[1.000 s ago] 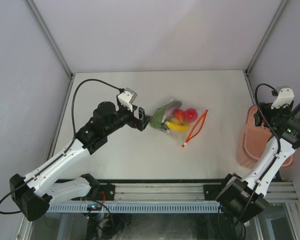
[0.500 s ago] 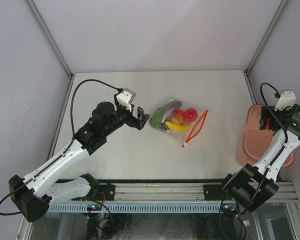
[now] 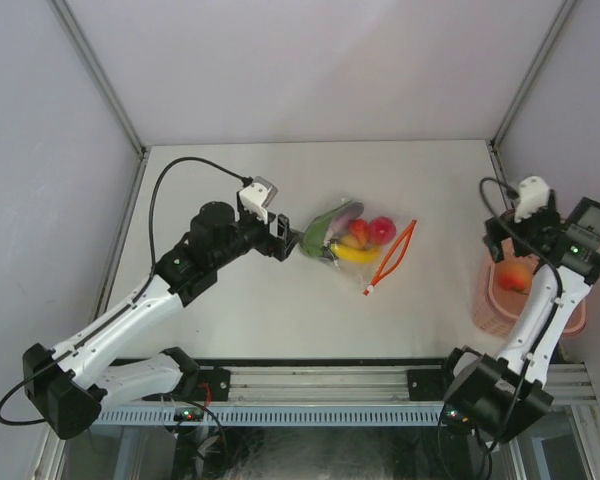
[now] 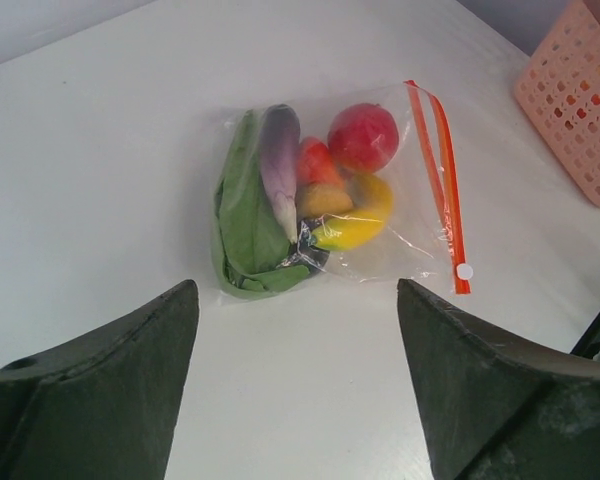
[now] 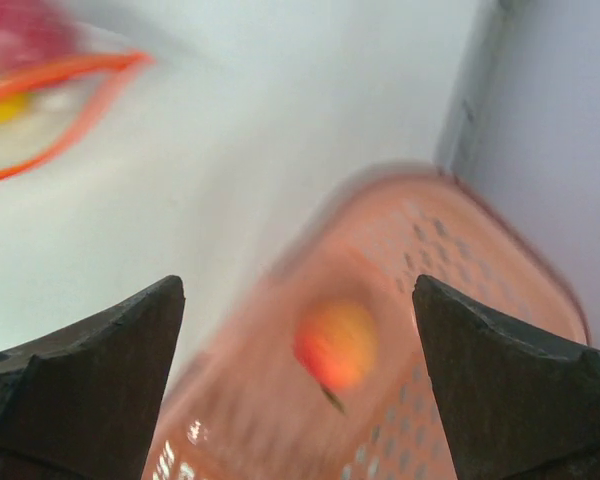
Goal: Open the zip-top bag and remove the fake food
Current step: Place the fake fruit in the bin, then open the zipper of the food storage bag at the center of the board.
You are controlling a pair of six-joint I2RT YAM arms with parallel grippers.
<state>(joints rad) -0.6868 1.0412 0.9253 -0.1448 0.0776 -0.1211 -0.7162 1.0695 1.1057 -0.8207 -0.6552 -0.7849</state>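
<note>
The zip-top bag (image 3: 355, 240) lies flat mid-table, its red-orange zip strip (image 3: 392, 255) on the right edge; the strip's two lines spread apart toward the far end. Inside is the fake food: a red round piece (image 4: 363, 137), a long green one (image 4: 242, 215), a purple one (image 4: 278, 160) and a yellow one (image 4: 358, 225). My left gripper (image 3: 290, 240) hovers open just left of the bag (image 4: 330, 190), holding nothing. My right gripper (image 3: 505, 245) is open above the pink basket's left rim. An orange-red toy fruit (image 3: 516, 275) lies loose in that basket (image 5: 337, 345).
The pink perforated basket (image 3: 490, 305) stands at the table's right edge, against the right wall. In the right wrist view it is blurred (image 5: 450, 250). The enclosure's grey walls close in the table's back and sides.
My right gripper has swung left over the basket and its jaws have spread wider; the orange-red fruit now shows lying in the basket. The left arm has barely shifted.
</note>
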